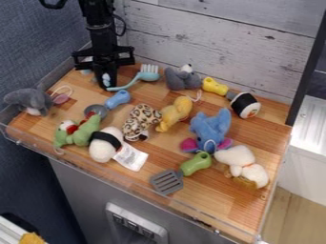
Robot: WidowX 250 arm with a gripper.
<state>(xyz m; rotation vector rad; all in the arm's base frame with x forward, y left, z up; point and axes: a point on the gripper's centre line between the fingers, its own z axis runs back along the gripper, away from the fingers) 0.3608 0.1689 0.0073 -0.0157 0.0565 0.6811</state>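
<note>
Here's the wooden tabletop point(210, 205), spreading across the frame, and the black gripper point(107, 86) hangs over its upper left, down at the handle end of a light-blue toy fork. Spread, pressed together or pinching? I can't tell from here.

Now the plush crowd, biggest first: a blue elephant point(210, 127) right of centre, a white plush dog point(242, 163) at its lower right. A green plush point(81, 133) sits lower left, just beside a white plush with a black band point(105, 144) and a paper tag point(131, 157). There's a grey plush point(30, 100) at far left, and a leopard-print plush point(136, 122) beside a yellow plush point(174, 113) near the middle.

On to the utensils: the green-handled spatula point(195, 163) lies at lower centre, its grey slotted head towards the lower left. And that light-blue toy fork point(148, 76), upper left of centre, has its tines pointing up the frame, its long axis slanting down-left to the handle end. Smaller again, the blue-handled ladle point(117, 99) has its grey bowl lower left.
</note>
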